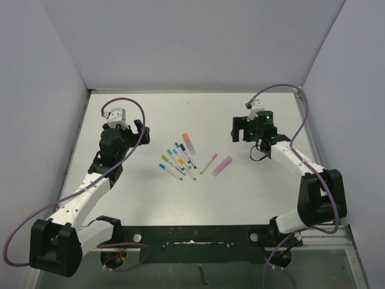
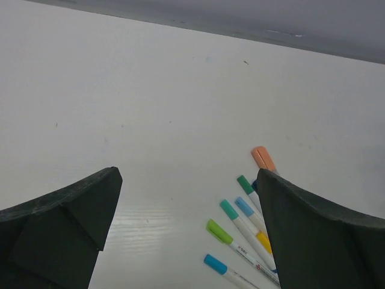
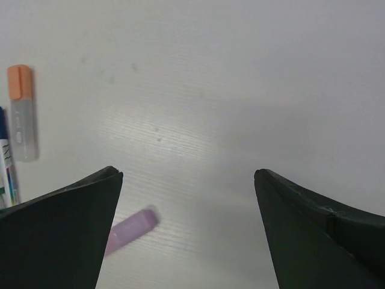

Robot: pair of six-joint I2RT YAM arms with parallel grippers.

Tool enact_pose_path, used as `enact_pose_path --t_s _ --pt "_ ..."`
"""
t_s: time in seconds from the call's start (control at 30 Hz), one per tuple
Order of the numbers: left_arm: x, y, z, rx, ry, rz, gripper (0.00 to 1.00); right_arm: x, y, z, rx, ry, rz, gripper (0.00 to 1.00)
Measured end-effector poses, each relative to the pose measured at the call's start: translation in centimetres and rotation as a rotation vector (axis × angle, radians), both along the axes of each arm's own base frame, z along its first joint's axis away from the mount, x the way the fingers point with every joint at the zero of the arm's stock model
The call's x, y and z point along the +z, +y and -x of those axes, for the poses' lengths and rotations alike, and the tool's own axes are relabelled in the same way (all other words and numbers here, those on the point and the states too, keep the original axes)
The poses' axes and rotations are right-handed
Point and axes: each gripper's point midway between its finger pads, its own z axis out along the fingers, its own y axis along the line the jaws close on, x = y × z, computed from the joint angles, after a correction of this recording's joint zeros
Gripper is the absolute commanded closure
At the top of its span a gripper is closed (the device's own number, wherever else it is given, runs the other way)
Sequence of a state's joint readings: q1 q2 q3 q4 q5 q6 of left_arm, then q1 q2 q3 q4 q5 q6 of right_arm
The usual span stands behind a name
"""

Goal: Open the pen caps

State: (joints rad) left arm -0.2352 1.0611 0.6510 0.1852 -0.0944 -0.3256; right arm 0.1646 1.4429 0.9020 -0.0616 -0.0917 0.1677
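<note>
Several thin white pens lie fanned out mid-table (image 1: 178, 161), each with its cap on. In the left wrist view I see their caps: green (image 2: 245, 183), teal (image 2: 228, 208), light blue (image 2: 243, 205), lime (image 2: 219, 231), blue (image 2: 215, 263) and a yellow band (image 2: 263, 241). A thicker marker with an orange cap (image 3: 19, 81) lies behind them. A purple capped marker (image 3: 132, 226) lies to their right. My left gripper (image 2: 187, 174) hangs open left of the pens and holds nothing. Right of the purple marker my right gripper (image 3: 186, 173) is open and just as bare.
A thin pen with an orange end (image 1: 209, 163) lies between the fan and the purple marker (image 1: 222, 165). White walls close off the table (image 1: 198, 114) at the back and on both sides. Purple cables loop from both wrists.
</note>
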Motion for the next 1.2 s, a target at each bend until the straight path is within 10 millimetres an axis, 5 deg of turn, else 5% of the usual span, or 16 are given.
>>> enact_pose_path --t_s 0.2,0.37,0.93,1.2 --pt "-1.0 -1.3 0.6 -0.043 0.012 -0.020 0.02 -0.2 9.1 -0.1 0.211 -0.003 0.075 0.02" --pt "-1.2 -1.7 0.6 -0.066 0.019 -0.017 0.02 -2.2 13.6 0.7 0.303 0.023 0.132 0.02" --pt "-1.6 -0.5 0.5 0.009 0.035 -0.016 0.02 -4.3 16.9 -1.2 0.317 0.042 0.169 0.01" --pt "-1.7 -0.2 0.5 0.035 0.040 -0.004 0.02 -6.0 19.4 -2.7 0.348 0.080 0.160 0.16"
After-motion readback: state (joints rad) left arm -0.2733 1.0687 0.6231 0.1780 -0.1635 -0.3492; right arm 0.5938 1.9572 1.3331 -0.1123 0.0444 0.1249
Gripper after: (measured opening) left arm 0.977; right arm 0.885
